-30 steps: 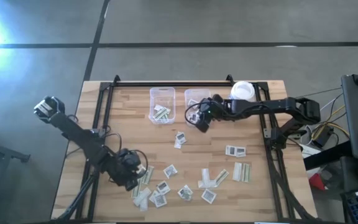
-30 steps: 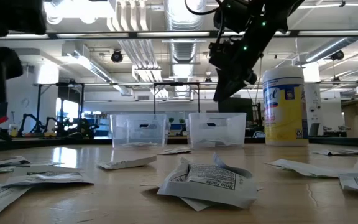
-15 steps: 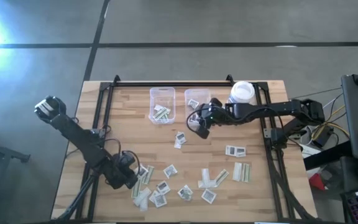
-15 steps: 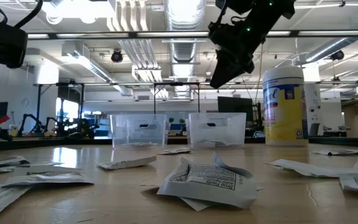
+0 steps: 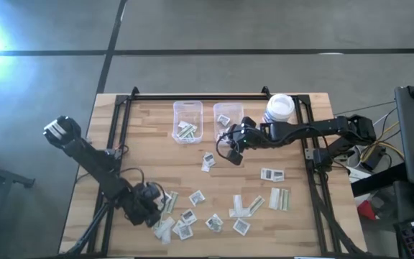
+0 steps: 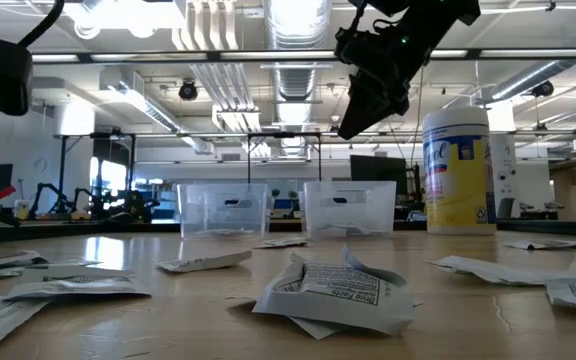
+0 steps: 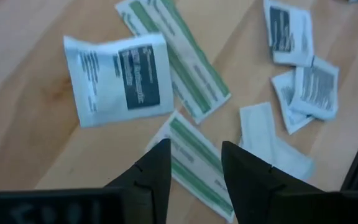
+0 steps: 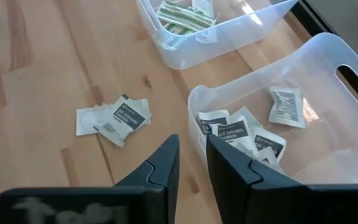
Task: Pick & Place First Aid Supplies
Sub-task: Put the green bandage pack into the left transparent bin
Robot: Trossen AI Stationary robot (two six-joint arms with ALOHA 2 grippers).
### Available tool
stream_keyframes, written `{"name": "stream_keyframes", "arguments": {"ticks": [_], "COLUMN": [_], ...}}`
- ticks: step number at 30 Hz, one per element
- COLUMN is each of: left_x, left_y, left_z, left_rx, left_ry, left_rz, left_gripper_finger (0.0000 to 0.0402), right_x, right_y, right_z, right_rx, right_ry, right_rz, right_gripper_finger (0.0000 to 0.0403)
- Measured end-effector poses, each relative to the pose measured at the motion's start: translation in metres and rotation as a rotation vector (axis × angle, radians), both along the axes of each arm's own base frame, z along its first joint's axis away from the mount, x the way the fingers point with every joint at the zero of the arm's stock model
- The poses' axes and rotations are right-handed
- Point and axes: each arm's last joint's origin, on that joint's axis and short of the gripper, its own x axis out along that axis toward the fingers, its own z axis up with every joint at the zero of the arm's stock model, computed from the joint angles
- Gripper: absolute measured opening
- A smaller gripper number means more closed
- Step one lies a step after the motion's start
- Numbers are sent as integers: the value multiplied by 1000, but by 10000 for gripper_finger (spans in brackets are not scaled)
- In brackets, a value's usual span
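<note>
The left arm reaches from the table's left side toward its near edge, bent at the elbow, with the left gripper [image 7: 194, 163] low over the wood, fingers slightly apart and empty. The right arm stretches in from the right, the right gripper [image 8: 191, 158] raised above mid-table, fingers narrowly parted, holding nothing.

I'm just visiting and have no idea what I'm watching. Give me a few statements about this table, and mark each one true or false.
1. Two clear bins stand side by side at the table's far edge. True.
2. Both bins are empty. False: the right bin holds square white packets, the left one green-striped strips.
3. The right tool grips a packet. False: nothing shows between its fingers.
4. The left tool hovers over a green-striped strip. True.
5. A white-lidded jar stands beside the bins. True.
</note>
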Motion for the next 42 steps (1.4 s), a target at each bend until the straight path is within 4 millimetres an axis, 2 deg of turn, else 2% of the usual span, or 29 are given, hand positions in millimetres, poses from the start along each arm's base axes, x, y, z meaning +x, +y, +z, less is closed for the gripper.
{"name": "stream_keyframes", "arguments": {"ticks": [4, 10, 17, 26, 36, 42], "left_x": [3, 11, 10, 3, -2, -1], "left_y": [-5, -15, -13, -5, 2, 2], "left_z": [5, 28, 45, 25, 5, -2], "left_rx": [-18, -19, 69, 97, 26, 6], "left_ry": [5, -39, 41, 80, 111, 46], "left_rz": [-33, -98, -124, -94, 62, 82], "left_gripper_finger": [125, 110, 99, 107, 167, 174], "right_x": [0, 0, 0, 0, 0, 0], "right_y": [0, 0, 0, 0, 0, 0], "right_z": [0, 0, 0, 0, 0, 0], "right_rx": [0, 2, 2, 1, 1, 1], "right_ry": [0, -1, -1, -1, -1, -2], "right_rz": [-1, -3, -3, -3, -3, -4], "right_gripper_finger": [75, 85, 91, 78, 78, 86]}}
